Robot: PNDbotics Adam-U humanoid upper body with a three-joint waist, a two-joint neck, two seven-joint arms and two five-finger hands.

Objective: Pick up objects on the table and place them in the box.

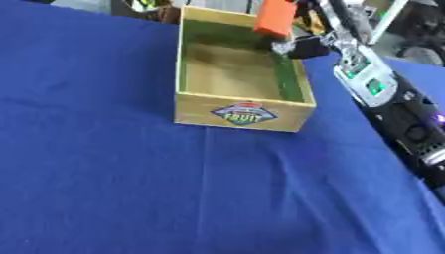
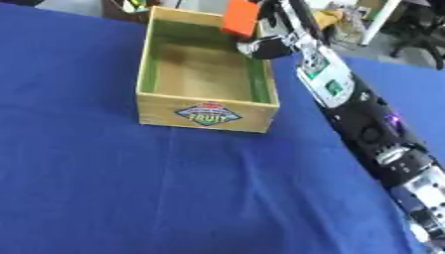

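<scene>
While the right hand grips a bright orange block over the one o'clock corner of the open wooden box, placing is underway; next it should lower and let go inside.

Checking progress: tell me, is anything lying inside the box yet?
No. The box floor is bare; the right hand holds the orange object above it.

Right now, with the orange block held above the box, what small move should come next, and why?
Probably lower the right hand a little and release. The orange block hangs over the far end of the wooden box, whose floor looks bare below it.
</scene>
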